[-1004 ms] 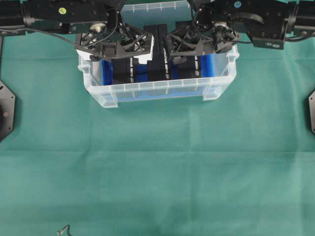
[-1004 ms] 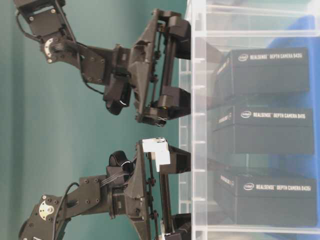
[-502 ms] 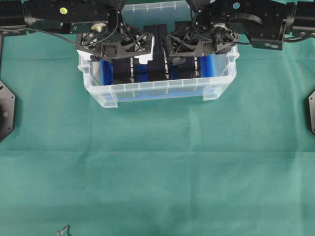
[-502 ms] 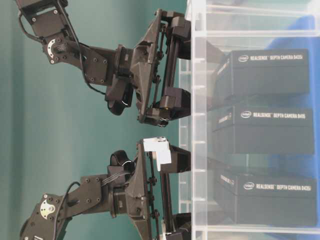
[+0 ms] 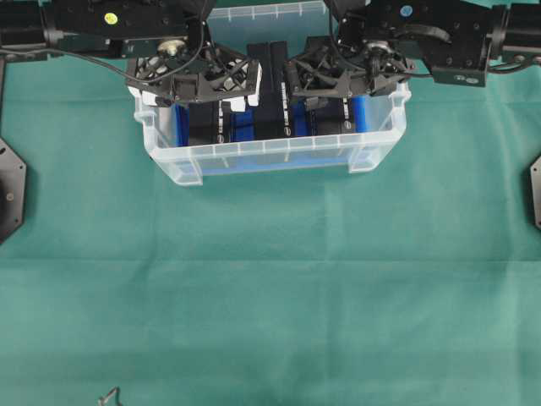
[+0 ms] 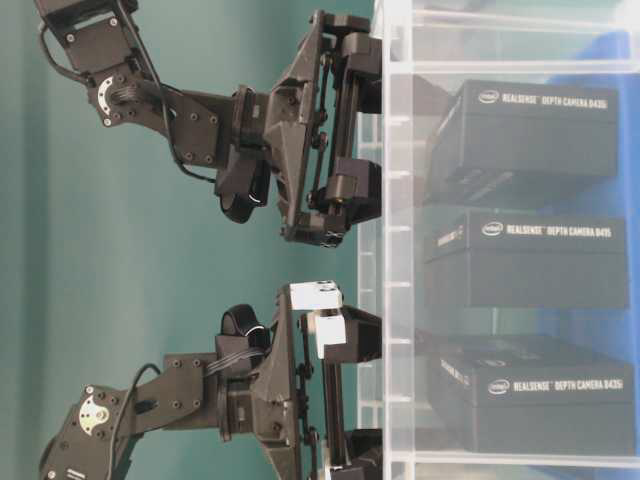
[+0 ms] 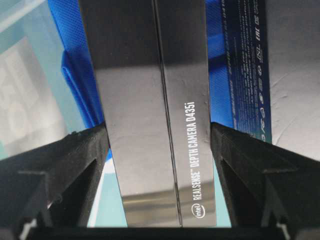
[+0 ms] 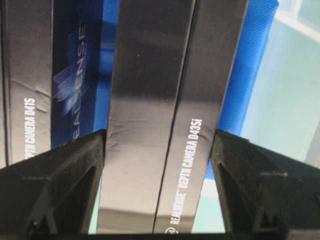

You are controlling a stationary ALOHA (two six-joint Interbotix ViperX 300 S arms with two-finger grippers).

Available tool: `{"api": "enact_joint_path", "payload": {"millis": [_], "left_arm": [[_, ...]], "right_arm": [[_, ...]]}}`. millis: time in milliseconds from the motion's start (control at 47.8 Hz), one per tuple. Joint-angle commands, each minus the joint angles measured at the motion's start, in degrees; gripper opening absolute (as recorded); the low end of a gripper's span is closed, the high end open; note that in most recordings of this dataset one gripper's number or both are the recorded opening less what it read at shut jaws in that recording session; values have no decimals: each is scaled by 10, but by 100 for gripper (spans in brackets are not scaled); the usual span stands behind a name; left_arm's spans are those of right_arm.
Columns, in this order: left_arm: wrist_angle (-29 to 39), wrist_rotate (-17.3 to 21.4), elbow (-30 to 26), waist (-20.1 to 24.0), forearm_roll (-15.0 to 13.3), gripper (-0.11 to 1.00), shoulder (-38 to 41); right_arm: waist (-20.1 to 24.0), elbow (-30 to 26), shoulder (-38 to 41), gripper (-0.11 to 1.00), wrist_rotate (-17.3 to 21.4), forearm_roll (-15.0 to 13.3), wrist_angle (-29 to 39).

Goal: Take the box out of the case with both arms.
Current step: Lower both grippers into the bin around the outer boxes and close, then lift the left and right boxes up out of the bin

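Right now I have only the opening step done: both arms are reached down into the case, and no box is out of it yet. The lift and the setting-down on the green cloth are all left to do.

Three boxes stand on edge, side by side, in the case, which sits at the far end of the cloth. The left gripper straddles the left box. Its two black fingers sit against the box's two broad sides, with no gap that I can see, so I judge it clamped partway closed on that box. The right gripper holds the right box the same way, one finger on each side. The middle box stands between them, held by neither.

The case is clear, slightly cloudy plastic, rectangular, with a ribbed rim and moulded handles. A blue sheet with a fine woven look lines its floor. Each box is a slim, flat-sided black carton with a smooth, faintly glossy skin, a seam down its narrow edge and small white lettering naming a depth camera. The right box shows light creases in its surface. The gripper heads are open black lattice; the left one carries white parts. The cloth is matte and lightly creased.
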Motion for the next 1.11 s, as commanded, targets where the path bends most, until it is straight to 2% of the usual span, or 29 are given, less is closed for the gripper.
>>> {"api": "enact_joint_path", "payload": {"millis": [0, 586, 1088], "left_arm": [[16, 2, 1, 1, 1, 63, -10], [29, 3, -22, 1, -1, 63, -15], [83, 4, -106, -1, -2, 63, -40]], "right_arm": [[-3, -4, -8, 66, -1, -4, -4], [-3, -23, -18, 66, 1, -7, -3], [-3, -85, -58, 66, -2, -19, 64]]}}
